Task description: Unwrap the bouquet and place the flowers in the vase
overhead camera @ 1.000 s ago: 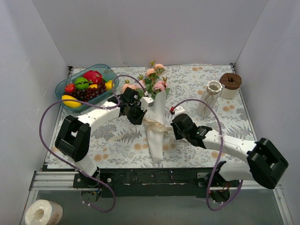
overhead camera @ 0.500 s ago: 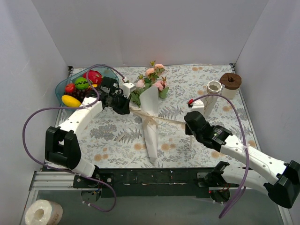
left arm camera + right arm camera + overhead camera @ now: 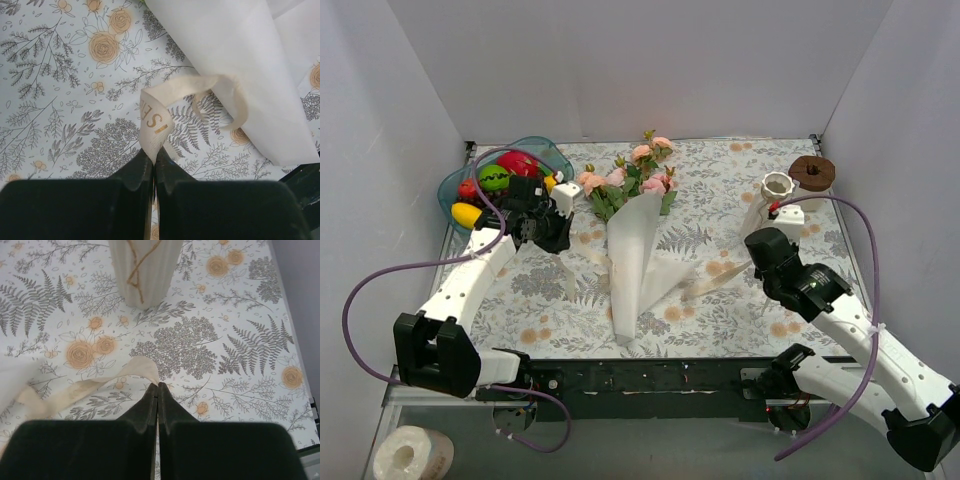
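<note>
Quick status from my end, top view first. The bouquet (image 3: 630, 255) lies in the middle of the counter (image 3: 720, 200), tip of the paper cone (image 3: 625, 300) toward the near edge and the flowers (image 3: 632, 180) toward the far edge. The cream ribbon (image 3: 715, 282) looks undone to me: I see no band around the cone, one flap sags open on the right, and a loose end trails off to each side. The left fingers (image 3: 556, 238) are between the fruit basket and the bouquet and the right fingers (image 3: 758, 258) sit just in front of the vase (image 3: 772, 192), which stands upright and empty near the far right corner.

Left wrist cam: the fingers are pinched fully together on one ribbon end. It curls up from the tips and loops over to the edge of the white paper.

Right wrist cam: same deal, clamped tight on the other end, and the strip runs slack across the cloth toward the paper at the left. The vase's base is right ahead.

So I'd call it untied but not unwrapped. The blooms sit in the paper, and nothing is in the vase yet. Left to do: drop the ribbon, peel the paper off, carry the stems over.
</note>
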`<state>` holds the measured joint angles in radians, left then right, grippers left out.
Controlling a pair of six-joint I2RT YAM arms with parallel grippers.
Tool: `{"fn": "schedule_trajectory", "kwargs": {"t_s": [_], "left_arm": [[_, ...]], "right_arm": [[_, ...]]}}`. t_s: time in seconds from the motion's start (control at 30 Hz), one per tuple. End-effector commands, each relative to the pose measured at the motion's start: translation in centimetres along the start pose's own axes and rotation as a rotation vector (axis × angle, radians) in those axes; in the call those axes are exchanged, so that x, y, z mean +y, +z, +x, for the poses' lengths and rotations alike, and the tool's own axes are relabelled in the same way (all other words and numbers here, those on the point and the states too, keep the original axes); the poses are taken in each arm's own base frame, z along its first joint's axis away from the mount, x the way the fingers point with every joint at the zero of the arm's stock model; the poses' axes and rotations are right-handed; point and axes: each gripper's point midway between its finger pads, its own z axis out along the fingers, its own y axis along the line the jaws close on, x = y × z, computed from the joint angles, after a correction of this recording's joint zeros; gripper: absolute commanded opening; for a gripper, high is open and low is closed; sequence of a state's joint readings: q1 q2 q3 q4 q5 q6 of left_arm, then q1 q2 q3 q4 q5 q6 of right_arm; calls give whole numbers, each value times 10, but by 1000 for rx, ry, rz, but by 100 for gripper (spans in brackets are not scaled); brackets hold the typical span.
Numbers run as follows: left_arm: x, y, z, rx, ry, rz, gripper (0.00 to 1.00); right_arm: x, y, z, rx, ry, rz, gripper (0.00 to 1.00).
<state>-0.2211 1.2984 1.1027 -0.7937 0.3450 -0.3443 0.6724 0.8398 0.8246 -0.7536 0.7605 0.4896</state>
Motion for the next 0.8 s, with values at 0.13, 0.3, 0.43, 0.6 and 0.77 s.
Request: {"fn": "schedule_trajectory", "kwargs": {"t_s": [0.13, 0.3, 0.43, 0.6, 0.77], "left_arm": [[50, -22, -4, -44, -66, -275, 0], [132, -48, 23, -19, -233, -601, 8], [151, -57, 42, -5, -302, -618, 87], [122, -58, -1, -80, -272, -397, 98], [57, -44, -61, -153, -163, -78, 98]], "right_arm": [[-60, -22, -40, -80, 44, 230, 1], [-86, -21, -42, -71, 37, 332, 11], [-90, -14, -36, -42, 32, 348, 70], [-91, -18, -47, -54, 41, 345, 94], [-67, -27, -78, -117, 47, 173, 96]]}}
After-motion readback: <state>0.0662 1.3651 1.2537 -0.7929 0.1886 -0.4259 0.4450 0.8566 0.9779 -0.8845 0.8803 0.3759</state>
